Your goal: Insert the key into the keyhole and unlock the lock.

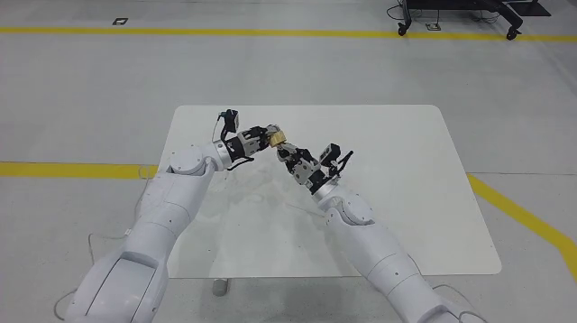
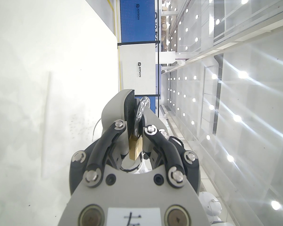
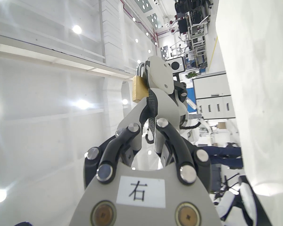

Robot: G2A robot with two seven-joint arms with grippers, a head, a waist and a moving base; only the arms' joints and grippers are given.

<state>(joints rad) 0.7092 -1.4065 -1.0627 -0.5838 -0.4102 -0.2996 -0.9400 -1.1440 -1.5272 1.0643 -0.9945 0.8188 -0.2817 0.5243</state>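
- A small brass padlock with a silver steel shackle is held up in the air over the middle of the white rectangular table, not resting on it.
- The left gripper has it. In the left wrist view its two grey fingers are closed tight on the padlock at the shackle end, with the curved silver shackle squeezed between the black pads.
- From the right wrist camera, the brass body juts out sideways past the left gripper's rounded grey finger, and the shackle end is tucked against that finger.
- The right gripper comes in from the opposite side, so the two arms meet tip to tip above the table. Its tip sits just beside the free end of the brass body.
- The right gripper has its fingers pressed together, pad against pad. Anything pinched between them would be hidden by the black pads, so I cannot tell what, if anything, it grips.
- I cannot say whether the right fingertips actually touch the padlock or stop just short of it.
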